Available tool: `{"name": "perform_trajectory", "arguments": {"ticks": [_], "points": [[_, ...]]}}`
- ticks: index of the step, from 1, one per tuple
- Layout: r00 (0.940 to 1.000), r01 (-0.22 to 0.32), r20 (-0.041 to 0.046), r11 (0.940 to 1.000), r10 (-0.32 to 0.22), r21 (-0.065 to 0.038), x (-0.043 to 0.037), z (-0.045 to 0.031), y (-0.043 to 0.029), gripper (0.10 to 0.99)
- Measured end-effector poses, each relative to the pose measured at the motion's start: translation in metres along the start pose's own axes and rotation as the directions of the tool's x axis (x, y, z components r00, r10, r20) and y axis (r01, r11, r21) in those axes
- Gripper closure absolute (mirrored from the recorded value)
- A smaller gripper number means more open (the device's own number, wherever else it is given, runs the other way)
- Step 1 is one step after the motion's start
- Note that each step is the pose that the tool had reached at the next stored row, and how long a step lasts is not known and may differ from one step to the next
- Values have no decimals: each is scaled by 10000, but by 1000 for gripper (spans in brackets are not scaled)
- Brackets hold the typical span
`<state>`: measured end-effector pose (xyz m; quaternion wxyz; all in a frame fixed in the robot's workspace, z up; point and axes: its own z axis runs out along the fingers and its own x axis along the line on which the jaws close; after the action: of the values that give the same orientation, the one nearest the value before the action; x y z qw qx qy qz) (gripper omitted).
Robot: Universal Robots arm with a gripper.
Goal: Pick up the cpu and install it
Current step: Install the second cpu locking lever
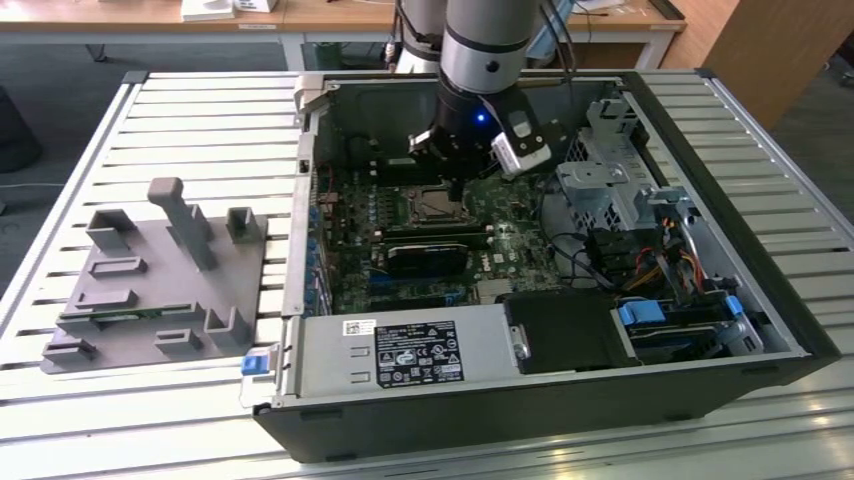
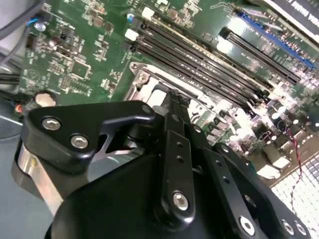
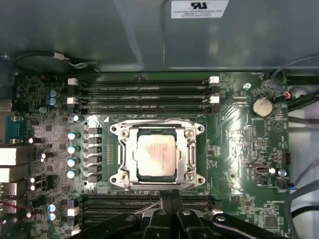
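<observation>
I read the current step as the install stage, with the cpu (image 3: 155,157) already lying in the socket (image 3: 157,155). In the first wrist view the chip sits at frame centre, its pale metal top square inside the metal frame of the socket, level and not tilted as far as I can judge. I cannot confirm from these pictures that it is fully seated, nor whether the retention frame is latched.

The claw (image 3: 171,205) shows at the lower centre of the first wrist view, its fingers drawn close together with nothing between them. I judge it clenched and carrying nothing. It hangs just below the socket's lower edge in that frame, over the memory slots (image 3: 144,201), apart from the chip.

In the exterior view the arm (image 1: 483,60) reaches down from the upper centre of the frame into the open computer case (image 1: 534,400), with the claw (image 1: 458,185) just above the socket (image 1: 430,205) on the motherboard (image 1: 400,260). The grey fixture block (image 1: 147,280) rests on the slatted surface (image 1: 200,100) at the left of the frame, well apart from the case.

Judgement on the next move: any further contact calls for a vertical, centred approach and light force, since a skewed press could damage the socket contacts.
</observation>
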<state>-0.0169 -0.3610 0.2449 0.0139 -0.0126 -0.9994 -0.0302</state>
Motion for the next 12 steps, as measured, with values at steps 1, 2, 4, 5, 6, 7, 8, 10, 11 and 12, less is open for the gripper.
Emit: {"name": "perform_trajectory", "arguments": {"ticks": [1, 2, 4, 5, 6, 7, 8, 10, 11, 12], "points": [[10000, -3, -16, 10000, 3, -1, 14, 30, -5, 980], [10000, -1, -17, 10000, 1, -1, 37, 45, -6, 980], [10000, -2, -19, 10000, 2, 2, 91, 59, -13, 980], [10000, -2, -19, 10000, 2, 2, 104, 62, -21, 980], [10000, -2, -18, 10000, 2, 0, 118, 67, -41, 980], [10000, -2, -18, 10000, 2, 0, 128, 69, -49, 980], [10000, -1, -19, 10000, 1, 1, 142, 72, -54, 980], [10000, -1, -18, 10000, 1, 0, 185, 78, -62, 980], [10000, -1, -18, 10000, 1, 0, 210, 81, -64, 980], [10000, -1, -17, 10000, 1, -2, 232, 85, -66, 980]]}}
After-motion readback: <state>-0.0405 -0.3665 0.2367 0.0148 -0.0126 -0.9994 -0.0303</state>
